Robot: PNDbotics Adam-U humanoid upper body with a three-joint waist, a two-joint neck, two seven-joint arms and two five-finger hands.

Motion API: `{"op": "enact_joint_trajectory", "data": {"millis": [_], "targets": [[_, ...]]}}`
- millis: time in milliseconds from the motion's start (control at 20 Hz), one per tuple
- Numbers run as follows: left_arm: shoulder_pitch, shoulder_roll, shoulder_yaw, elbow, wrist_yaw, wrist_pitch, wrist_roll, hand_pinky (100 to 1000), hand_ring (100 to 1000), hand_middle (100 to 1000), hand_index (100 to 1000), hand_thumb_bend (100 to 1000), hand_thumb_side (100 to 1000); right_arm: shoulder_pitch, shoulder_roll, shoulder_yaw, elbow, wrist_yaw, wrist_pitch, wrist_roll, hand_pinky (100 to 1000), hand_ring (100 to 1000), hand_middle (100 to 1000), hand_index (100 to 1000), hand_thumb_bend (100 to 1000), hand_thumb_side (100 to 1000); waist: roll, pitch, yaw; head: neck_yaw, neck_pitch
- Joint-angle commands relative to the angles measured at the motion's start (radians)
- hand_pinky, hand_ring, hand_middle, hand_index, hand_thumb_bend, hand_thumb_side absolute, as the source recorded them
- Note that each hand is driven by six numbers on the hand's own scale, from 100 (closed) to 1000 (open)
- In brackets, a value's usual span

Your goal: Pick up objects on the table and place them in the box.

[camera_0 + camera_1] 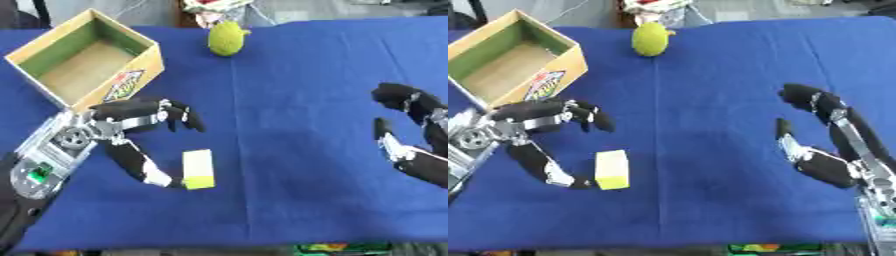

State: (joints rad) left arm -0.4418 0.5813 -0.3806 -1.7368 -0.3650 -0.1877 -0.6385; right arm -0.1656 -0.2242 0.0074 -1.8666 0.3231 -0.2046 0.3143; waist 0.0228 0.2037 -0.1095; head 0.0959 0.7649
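Left hand [131, 131]: spread wide over the cloth, fingers reaching out one way and thumb swung the other, nothing held.
Block [198, 169]: pale yellow, lying flat just past the thumb tip, which meets its near corner; the fingers stand apart from it, above its far end.
Box [81, 58]: open cardboard, nothing showing inside, right behind the left hand's fingers, its printed wall facing them; it sits by the table's far left corner.
Fruit [650, 39]: green and rounded, well beyond the left hand's fingers, close to the far edge of the table.
Right hand [824, 140]: open and holding nothing, fingers and thumb parted, by the right edge, well apart from the block.
Cloth [289, 125]: blue; a broad bare stretch lies between the two hands and runs on to the near edge.
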Motion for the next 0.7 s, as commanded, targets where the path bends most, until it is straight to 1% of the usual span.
{"op": "enact_joint_trajectory", "data": {"millis": [50,400,550,700], "targets": [[-0.019,0.001,-0.009,0.014,-0.017,0.006,-0.004,663,785,766,845,591,428,-0.006,-0.019,0.0,-0.01,-0.005,-0.002,0.003,875,847,792,892,100,395,0.0,-0.014,-0.002,-0.005,0.005],[-0.034,-0.017,-0.037,0.059,-0.079,0.012,-0.012,663,778,763,842,601,407,-0.007,-0.017,0.0,-0.01,-0.006,-0.002,0.004,876,847,792,892,100,396,0.0,-0.014,-0.006,-0.021,-0.005],[-0.036,-0.019,-0.044,0.063,-0.092,0.002,-0.023,672,781,765,843,634,407,-0.006,-0.016,0.0,-0.01,-0.007,-0.002,0.005,876,846,792,892,100,396,0.0,-0.015,-0.007,-0.027,-0.009],[-0.035,-0.016,-0.045,0.054,-0.113,-0.014,-0.036,680,779,764,842,634,393,-0.006,-0.016,0.0,-0.01,-0.007,-0.002,0.005,876,846,792,892,100,396,0.0,-0.015,-0.007,-0.029,-0.011]]}}
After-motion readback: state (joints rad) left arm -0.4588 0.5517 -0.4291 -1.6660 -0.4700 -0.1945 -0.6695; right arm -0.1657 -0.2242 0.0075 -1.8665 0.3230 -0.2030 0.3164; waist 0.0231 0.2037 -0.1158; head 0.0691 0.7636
